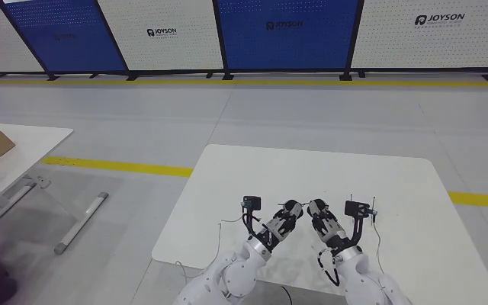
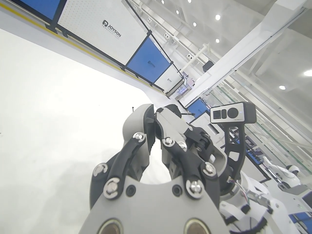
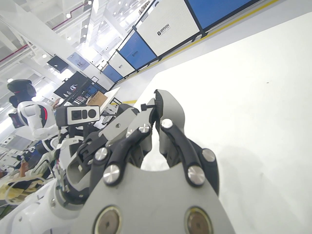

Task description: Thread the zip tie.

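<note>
Right gripper (image 3: 155,104), mine, is pinched shut on the zip tie (image 3: 146,106). The tie's black head juts sideways out of the fingertips, toward my left gripper (image 2: 154,113). That hand's fingers are pressed together too; whether the strap's tail lies between them I cannot tell.

Both hands meet tip to tip in the air above the worktop (image 1: 328,164). They are close to its near edge and about midway along it, well apart from the far edge and both far corners.

Step in hand, as I judge it: handover of the tie from the right gripper to the left, with no threading visibly done yet. The next move calls for the right gripper to open, with the tie left in the left gripper. The right hand's retreat would follow, with the tie kept in the left.

Pose: 2 forearms converge from the near edge into a narrow V. The wrists tilt upward, so each wrist camera looks along its own fingers at the other hand.
</note>
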Available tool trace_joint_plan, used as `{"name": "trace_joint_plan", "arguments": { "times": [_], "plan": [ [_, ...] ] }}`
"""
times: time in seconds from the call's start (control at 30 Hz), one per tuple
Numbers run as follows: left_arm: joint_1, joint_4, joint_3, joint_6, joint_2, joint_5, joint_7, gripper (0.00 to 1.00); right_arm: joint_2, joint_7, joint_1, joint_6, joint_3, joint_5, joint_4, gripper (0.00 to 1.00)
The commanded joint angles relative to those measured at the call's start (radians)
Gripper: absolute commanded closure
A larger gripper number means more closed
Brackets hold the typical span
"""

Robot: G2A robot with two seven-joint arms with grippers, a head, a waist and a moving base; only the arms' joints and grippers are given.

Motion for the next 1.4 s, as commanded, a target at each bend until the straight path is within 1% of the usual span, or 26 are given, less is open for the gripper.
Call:
{"name": "trace_joint_plan", "arguments": {
  "times": [0.0,0.03,0.07,0.1,0.13,0.17,0.33,0.47,0.57,0.6,0.63,0.7,0.73,0.97,1.03,1.1,1.13,1.17,1.2,1.27,1.37],
  "plan": [
    [0.0,-0.002,-0.001,0.003,0.0,-0.005,0.007,1.0,0.0,0.003,0.0,0.001,0.0,0.0,-0.001,1.0],
    [0.0,-0.003,-0.003,0.006,-0.001,-0.009,0.013,1.0,0.0,0.004,0.0,0.002,0.001,0.003,-0.002,0.65],
    [0.0,-0.004,-0.004,0.01,-0.001,-0.014,0.017,1.0,0.0,0.005,0.0,0.002,0.002,0.005,-0.003,0.51],
    [0.0,-0.003,-0.004,0.015,-0.002,-0.019,0.018,1.0,0.0,0.006,0.0,0.001,0.003,0.007,-0.003,0.02],
    [-0.002,0.0,-0.005,0.025,-0.002,-0.022,0.016,1.0,0.0,0.006,0.0,-0.001,0.004,0.01,-0.003,0.0],
    [-0.006,0.004,-0.006,0.037,-0.003,-0.029,0.017,1.0,0.0,0.006,0.0,-0.004,0.006,0.012,-0.003,0.0],
    [-0.018,0.009,-0.001,0.05,-0.009,-0.06,0.028,1.0,0.003,0.014,-0.004,-0.009,0.019,0.013,-0.003,0.0],
    [-0.021,0.004,-0.002,0.068,-0.015,-0.111,0.057,1.0,0.004,0.014,-0.009,0.0,0.03,0.006,-0.003,0.0],
    [-0.019,-0.009,-0.009,0.063,-0.02,-0.186,0.067,1.0,0.006,0.005,-0.015,0.012,0.046,0.005,0.001,0.0],
    [-0.017,-0.013,-0.012,0.056,-0.021,-0.212,0.061,1.0,0.006,-0.001,-0.016,0.024,0.053,-0.004,0.006,0.0],
    [-0.016,-0.016,-0.014,0.047,-0.02,-0.247,0.028,1.0,0.008,-0.013,-0.015,0.054,0.059,-0.049,0.015,0.0],
    [-0.016,-0.016,-0.014,0.047,-0.02,-0.247,0.028,1.0,0.007,-0.023,-0.01,0.105,0.053,-0.107,0.025,0.0],
    [-0.016,-0.016,-0.014,0.047,-0.02,-0.247,0.028,1.0,0.007,-0.027,-0.009,0.112,0.051,-0.111,0.024,0.0],
    [-0.016,-0.016,-0.014,0.047,-0.02,-0.247,0.028,1.0,0.007,-0.027,-0.009,0.112,0.051,-0.111,0.024,0.0],
    [-0.015,-0.02,-0.013,0.047,-0.021,-0.273,0.015,1.0,0.007,-0.027,-0.007,0.102,0.051,-0.112,0.029,0.0],
    [-0.011,-0.03,-0.018,0.041,-0.023,-0.332,0.0,1.0,0.009,-0.003,0.003,0.078,0.051,-0.132,0.037,0.0],
    [-0.008,-0.035,-0.021,0.037,-0.023,-0.363,-0.016,1.0,0.011,0.009,0.008,0.059,0.052,-0.151,0.043,0.0],
    [-0.004,-0.044,-0.028,0.031,-0.023,-0.423,-0.046,1.0,0.015,0.024,0.016,0.037,0.057,-0.182,0.054,0.0],
    [-0.003,-0.049,-0.038,0.029,-0.022,-0.46,-0.063,1.0,0.017,0.027,0.02,0.023,0.061,-0.198,0.06,0.0],
    [-0.002,-0.056,-0.055,0.029,-0.02,-0.488,-0.078,1.0,0.019,0.046,0.027,0.006,0.07,-0.208,0.074,0.0],
    [-0.001,-0.058,-0.059,0.029,-0.02,-0.494,-0.081,1.0,0.024,0.067,0.035,-0.016,0.082,-0.236,0.078,0.0]
  ]
}}
